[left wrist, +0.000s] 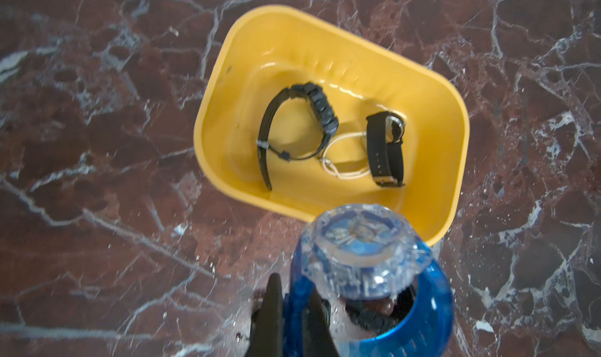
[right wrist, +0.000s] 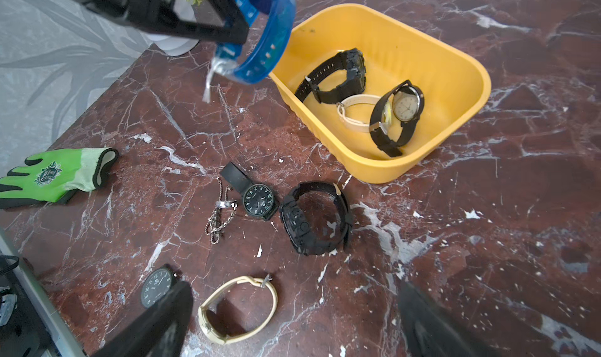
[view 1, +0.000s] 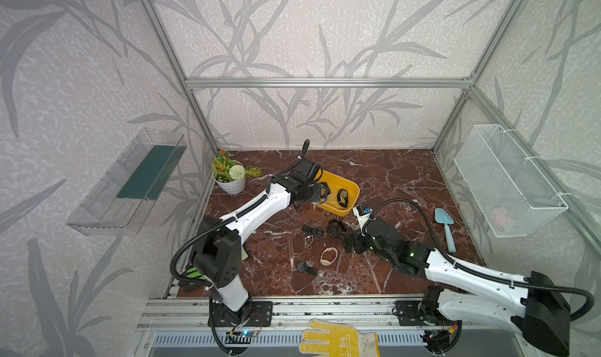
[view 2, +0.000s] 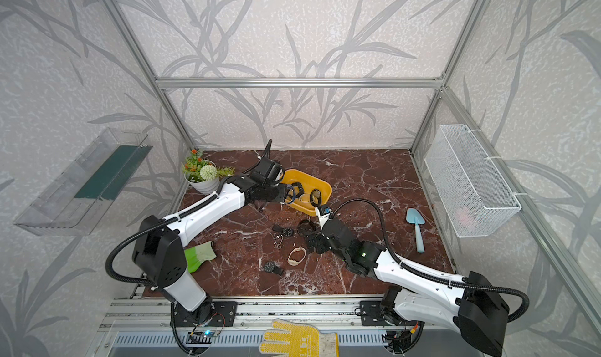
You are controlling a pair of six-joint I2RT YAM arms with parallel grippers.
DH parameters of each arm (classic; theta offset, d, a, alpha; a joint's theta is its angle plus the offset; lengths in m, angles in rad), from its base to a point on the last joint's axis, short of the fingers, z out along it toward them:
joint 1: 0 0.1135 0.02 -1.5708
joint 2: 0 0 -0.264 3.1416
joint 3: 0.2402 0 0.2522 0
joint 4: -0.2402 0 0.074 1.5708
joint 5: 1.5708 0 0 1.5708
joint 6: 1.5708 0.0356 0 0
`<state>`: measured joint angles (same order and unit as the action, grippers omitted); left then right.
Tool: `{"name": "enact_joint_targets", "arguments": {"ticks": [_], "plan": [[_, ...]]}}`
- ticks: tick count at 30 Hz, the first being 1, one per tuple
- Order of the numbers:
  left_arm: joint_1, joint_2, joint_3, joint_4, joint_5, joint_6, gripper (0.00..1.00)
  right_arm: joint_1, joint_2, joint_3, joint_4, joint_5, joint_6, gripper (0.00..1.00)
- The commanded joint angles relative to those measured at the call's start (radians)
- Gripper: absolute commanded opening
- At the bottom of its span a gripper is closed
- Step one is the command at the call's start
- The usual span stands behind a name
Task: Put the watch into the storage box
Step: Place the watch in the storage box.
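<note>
Blue watch (left wrist: 361, 251), clamped in left claw (left wrist: 292, 295), shows its clear face only from that wrist.

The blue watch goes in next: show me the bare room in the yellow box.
Storage box: bare floor between the round-faced watch and the end wall beyond it, and along the long wall nearest the loose watches. Crowded in the middle, where a white strap lies between the chunky black watch and the round-faced one.
</note>
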<state>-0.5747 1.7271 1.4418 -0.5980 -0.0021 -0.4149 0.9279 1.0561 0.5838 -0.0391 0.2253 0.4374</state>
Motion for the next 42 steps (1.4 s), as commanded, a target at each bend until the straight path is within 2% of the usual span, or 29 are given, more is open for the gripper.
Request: {"name": "enact_joint_targets", "arguments": {"ticks": [1, 6, 14, 28, 29, 31, 35, 39, 42], "plan": [[0.002, 0.103, 0.112, -0.023, 0.005, 0.055, 0.00, -0.009, -0.024, -0.011, -0.033, 0.026, 0.023, 0.98], [0.002, 0.262, 0.267, -0.042, 0.027, 0.042, 0.00, -0.012, -0.021, -0.008, -0.035, 0.023, 0.033, 0.98], [-0.003, 0.428, 0.402, -0.069, 0.079, 0.019, 0.00, -0.016, -0.010, 0.003, -0.035, 0.039, 0.034, 0.98], [-0.003, 0.550, 0.507, -0.141, 0.075, -0.002, 0.00, -0.023, -0.013, 0.002, -0.037, 0.048, 0.047, 0.98], [-0.002, 0.553, 0.509, -0.142, 0.078, -0.003, 0.03, -0.023, -0.012, 0.002, -0.038, 0.048, 0.048, 0.98], [-0.002, 0.551, 0.509, -0.135, 0.081, -0.007, 0.22, -0.024, -0.011, 0.002, -0.038, 0.048, 0.050, 0.98], [-0.001, 0.534, 0.515, -0.126, 0.108, -0.010, 0.48, -0.026, -0.007, 0.011, -0.045, 0.051, 0.050, 0.98], [0.001, 0.467, 0.493, -0.096, 0.114, -0.009, 0.55, -0.030, -0.010, 0.020, -0.047, 0.055, 0.053, 0.98], [0.000, 0.361, 0.444, -0.032, 0.126, 0.003, 0.61, -0.044, -0.010, 0.042, -0.066, 0.044, 0.062, 0.98]]}}
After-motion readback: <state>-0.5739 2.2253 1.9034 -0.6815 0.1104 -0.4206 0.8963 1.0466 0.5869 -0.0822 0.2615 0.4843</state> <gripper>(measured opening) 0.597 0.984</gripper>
